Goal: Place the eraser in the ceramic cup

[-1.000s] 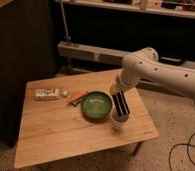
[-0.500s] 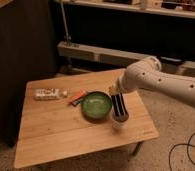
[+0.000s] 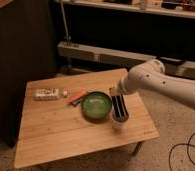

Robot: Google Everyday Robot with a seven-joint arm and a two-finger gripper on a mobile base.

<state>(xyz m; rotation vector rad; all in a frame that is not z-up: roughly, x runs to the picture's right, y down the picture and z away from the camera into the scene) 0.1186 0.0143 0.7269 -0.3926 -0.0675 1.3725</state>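
Note:
The eraser (image 3: 120,107), a long black block with a pale lengthwise stripe, stands nearly upright with its lower end at the mouth of the ceramic cup (image 3: 118,123). The cup is small and pale and sits on the wooden table just right of the green bowl. My gripper (image 3: 114,93) is at the end of the white arm, directly above the cup. It is shut on the eraser's upper end. The bottom of the eraser shows in front of the cup's mouth.
A wide green bowl (image 3: 96,105) sits left of the cup, close to it. A thin orange marker (image 3: 77,96) and a white clear-wrapped packet (image 3: 47,93) lie at the table's (image 3: 56,130) back left. The cup is near the right edge. Cables lie on the floor at right.
The arm has turned slightly over the cup, bringing the eraser round with it. The bowl, marker and packet have not moved.

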